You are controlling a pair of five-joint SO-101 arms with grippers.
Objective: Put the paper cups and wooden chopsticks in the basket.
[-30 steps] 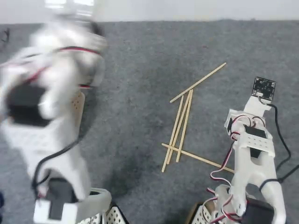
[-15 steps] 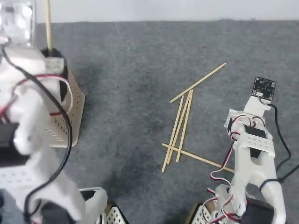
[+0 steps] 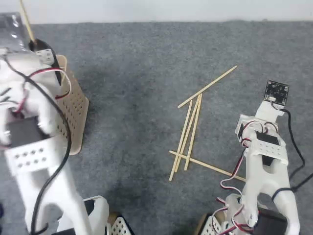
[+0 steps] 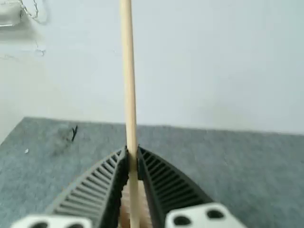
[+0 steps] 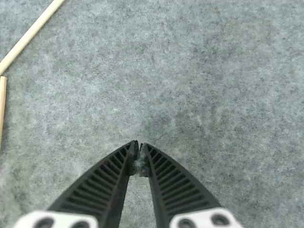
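Grey matting is covering the table, with a pale wall rising behind it. Left gripper is pinching one wooden chopstick between its fingers; the stick is standing nearly upright and projecting well above the jaws. This gripper is hanging over the far end of the perforated basket at the table's left edge. Right gripper is resting with fingers pressed together on nothing, low over bare matting. Loose chopsticks are lying crossed mid-table, well apart from the basket. Recommendation: the stick's lower end should be sinking inside the basket walls before the fingers part, or it risks tipping out.
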